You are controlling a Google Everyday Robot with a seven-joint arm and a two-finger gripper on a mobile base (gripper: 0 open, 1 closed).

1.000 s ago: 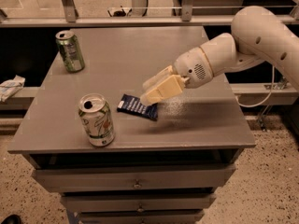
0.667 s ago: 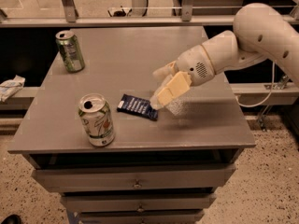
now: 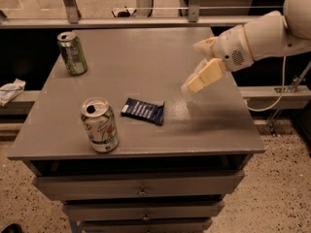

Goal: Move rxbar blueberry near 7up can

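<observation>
The rxbar blueberry (image 3: 143, 111), a flat dark navy wrapper, lies on the grey table (image 3: 214, 130) near its front, just right of the 7up can (image 3: 100, 125). The can is white with green markings and a red spot, and it stands upright near the front left corner. A narrow gap separates bar and can. My gripper (image 3: 198, 63) hangs above the table's right side, well to the right of the bar and clear of it. It is open and holds nothing.
An all-green can (image 3: 72, 53) stands upright at the back left of the table. Drawers (image 3: 141, 184) sit under the tabletop. A white crumpled object (image 3: 10, 91) lies on a low ledge at the left. A rail runs behind the table.
My gripper was right at the bar's right end. It has lifted and drawn back up and to the right, leaving the bar lying beside the 7up can.
</observation>
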